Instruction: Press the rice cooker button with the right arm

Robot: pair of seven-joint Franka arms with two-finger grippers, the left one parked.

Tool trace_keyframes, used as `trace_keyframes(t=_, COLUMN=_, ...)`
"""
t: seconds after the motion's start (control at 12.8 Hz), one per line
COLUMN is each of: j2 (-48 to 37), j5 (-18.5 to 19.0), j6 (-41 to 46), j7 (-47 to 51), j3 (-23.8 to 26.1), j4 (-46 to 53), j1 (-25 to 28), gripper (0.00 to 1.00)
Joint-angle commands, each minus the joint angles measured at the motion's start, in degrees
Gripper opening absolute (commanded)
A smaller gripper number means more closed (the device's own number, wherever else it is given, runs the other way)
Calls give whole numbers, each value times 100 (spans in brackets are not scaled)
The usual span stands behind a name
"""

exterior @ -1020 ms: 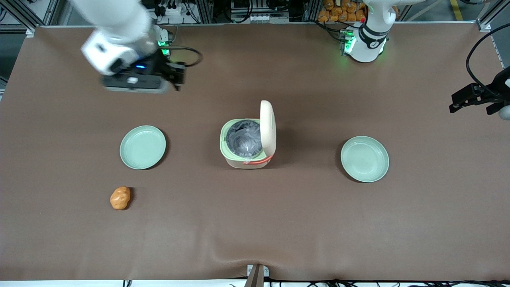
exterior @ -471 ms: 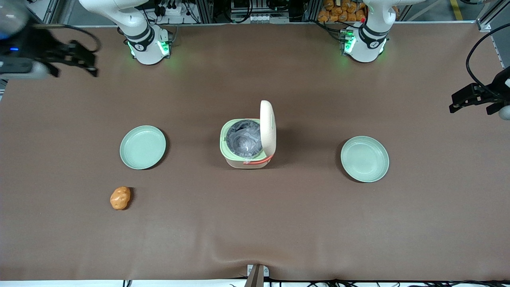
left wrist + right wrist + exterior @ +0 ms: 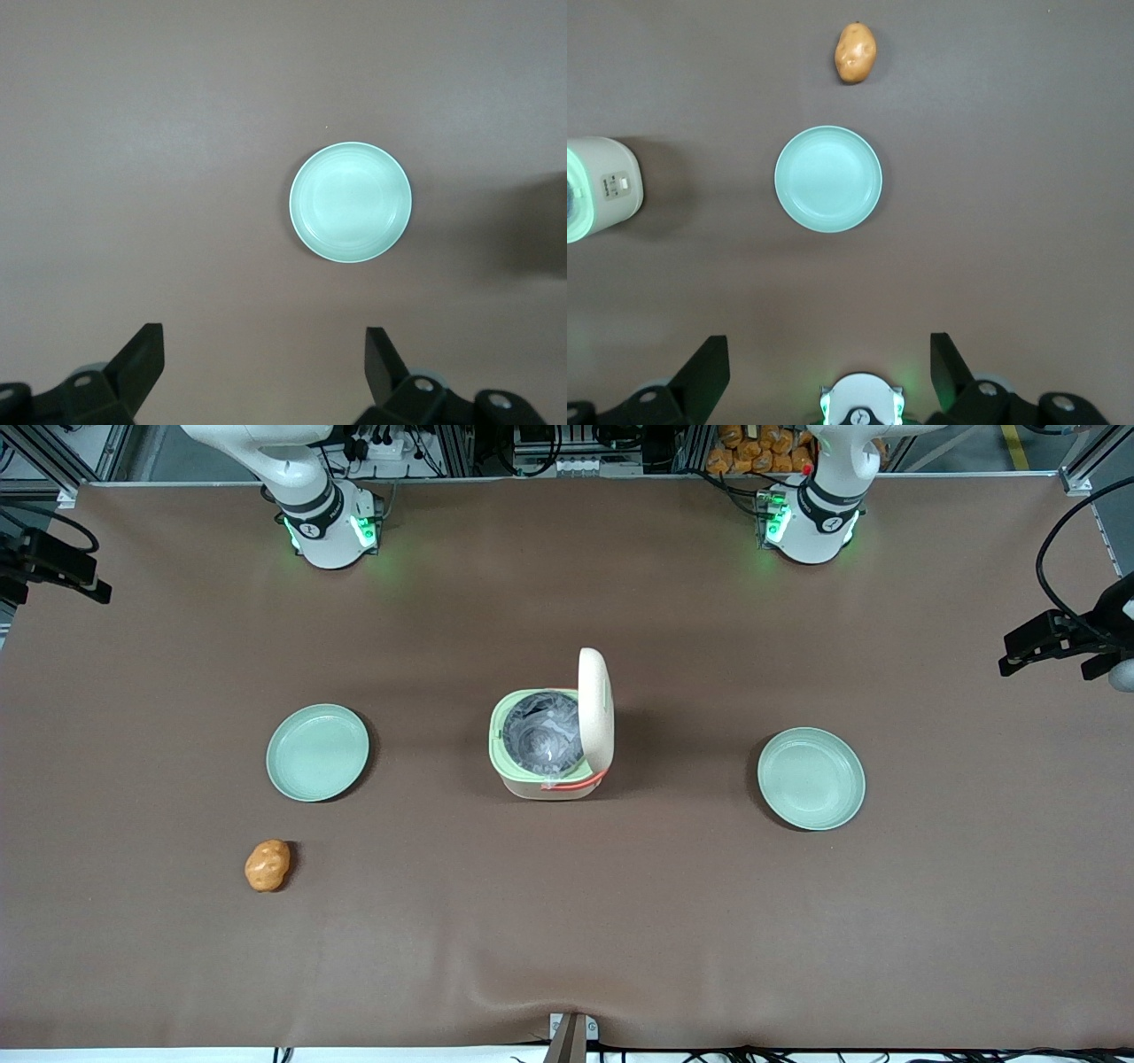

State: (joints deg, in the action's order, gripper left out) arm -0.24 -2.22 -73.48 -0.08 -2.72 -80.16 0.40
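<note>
The gripper [image 3: 53,571] is held with fingers [image 3: 704,372] spread, empty, at the working arm's table end. The cooker [image 3: 551,737] stands mid-table, lid raised, well apart from both grippers, its button panel [image 3: 614,184] faced toward the gripper.

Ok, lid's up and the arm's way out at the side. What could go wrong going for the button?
1. The buttons sit on the side wall of the cooker; a sideways push may slide the cooker instead.
2. The plate lies between the open gripper and the cooker; a low approach could clip it.
3. The lid stands upright; coming from above might knock it.
</note>
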Motion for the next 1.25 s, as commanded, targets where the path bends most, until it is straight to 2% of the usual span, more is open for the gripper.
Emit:
trace_keyframes(t=0.0, j2=-1203, j5=-15, j6=-1060, j7=-10, j3=113, j4=-1963, j1=-84, gripper=100)
trace_keyframes(t=0.16, j2=-1478, j5=-15, j6=-1326, j7=-10, j3=113, j4=-2451, j1=-84, gripper=100)
trace_keyframes(t=0.39, j2=-1409, j5=-6, j6=-1266, j7=17, j3=122, j4=-2119, j1=-84, gripper=100)
trace_keyframes(t=1.18, j2=-1400, j5=-6, j6=-1257, j7=61, j3=131, j4=-2083, j1=-84, gripper=100)
